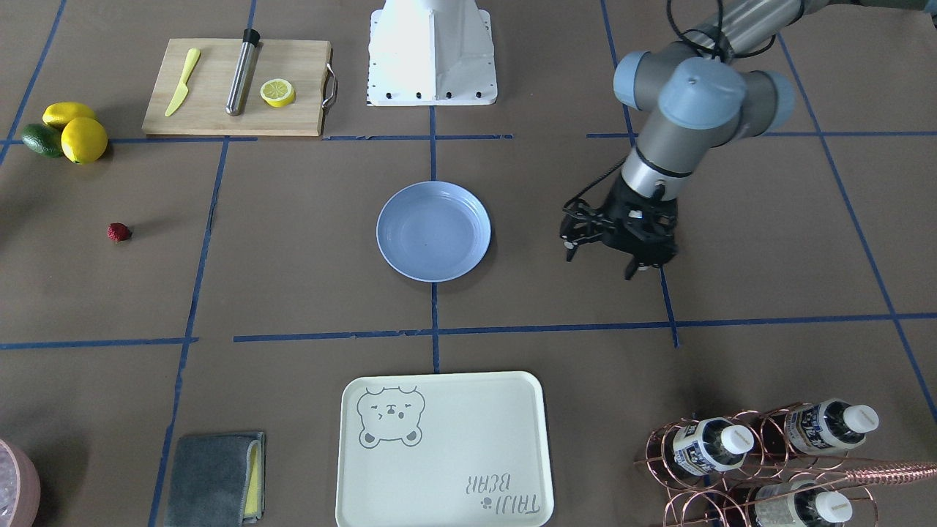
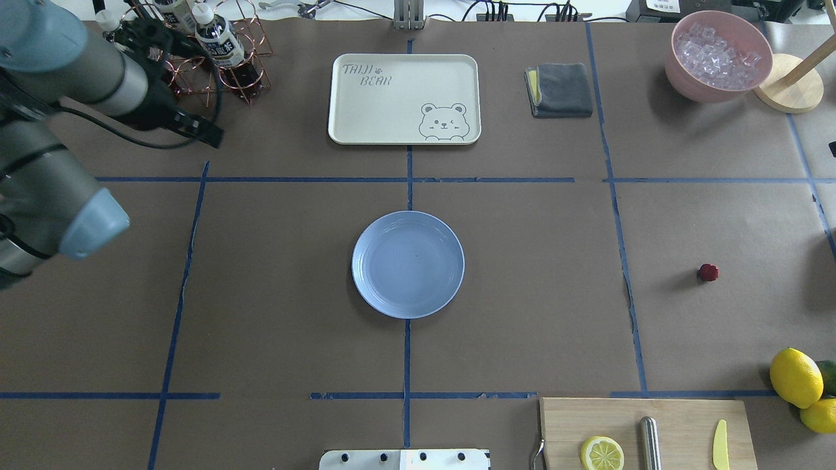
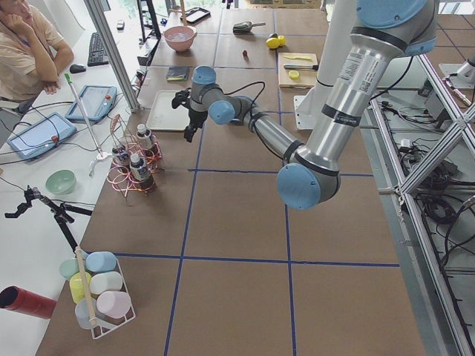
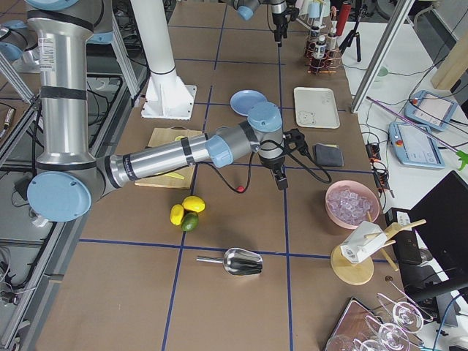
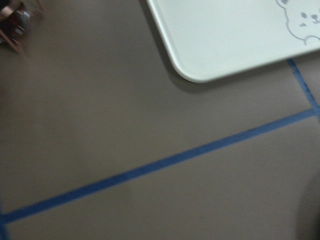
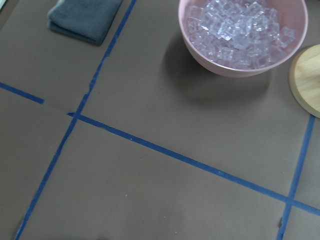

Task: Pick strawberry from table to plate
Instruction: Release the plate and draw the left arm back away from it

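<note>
Strawberry (image 2: 708,272) lies on the table (image 2: 522,294), on the robot's right, well apart from the plate (image 2: 358,264). Right gripper (image 4: 281,179) hangs near it, its opening impossible to tell; left gripper (image 1: 600,266), spread wide and empty, is beyond the plate.

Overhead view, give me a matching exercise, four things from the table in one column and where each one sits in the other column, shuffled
Things
1. strawberry
2. plate
3. lemon half
4. ice cubes

Places
a. on the wooden board
b. in the pink bowl
c. mid-table, over a blue tape line
d. alone on the bare table, at the view's right

Pairs: 1-d, 2-c, 3-a, 4-b
</note>
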Available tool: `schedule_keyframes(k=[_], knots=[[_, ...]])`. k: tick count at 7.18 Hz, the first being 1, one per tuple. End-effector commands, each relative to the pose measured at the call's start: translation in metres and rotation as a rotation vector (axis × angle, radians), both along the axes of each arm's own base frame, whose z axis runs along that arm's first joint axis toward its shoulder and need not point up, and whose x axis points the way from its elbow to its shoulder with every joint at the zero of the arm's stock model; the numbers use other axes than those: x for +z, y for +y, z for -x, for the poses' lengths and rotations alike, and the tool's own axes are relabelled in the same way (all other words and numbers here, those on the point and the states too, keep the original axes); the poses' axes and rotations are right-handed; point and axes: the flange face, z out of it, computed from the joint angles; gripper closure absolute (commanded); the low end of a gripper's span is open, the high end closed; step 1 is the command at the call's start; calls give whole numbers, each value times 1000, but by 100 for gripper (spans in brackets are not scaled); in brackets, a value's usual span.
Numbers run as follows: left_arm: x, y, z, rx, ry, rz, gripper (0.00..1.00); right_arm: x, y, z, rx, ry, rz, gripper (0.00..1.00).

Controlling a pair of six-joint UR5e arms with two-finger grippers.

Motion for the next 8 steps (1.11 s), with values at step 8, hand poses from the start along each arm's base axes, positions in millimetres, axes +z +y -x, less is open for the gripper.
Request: schedule_keyframes(k=[8], knots=[[281, 65, 316, 50, 65, 341, 0, 17, 69, 121, 120, -3, 105, 0]])
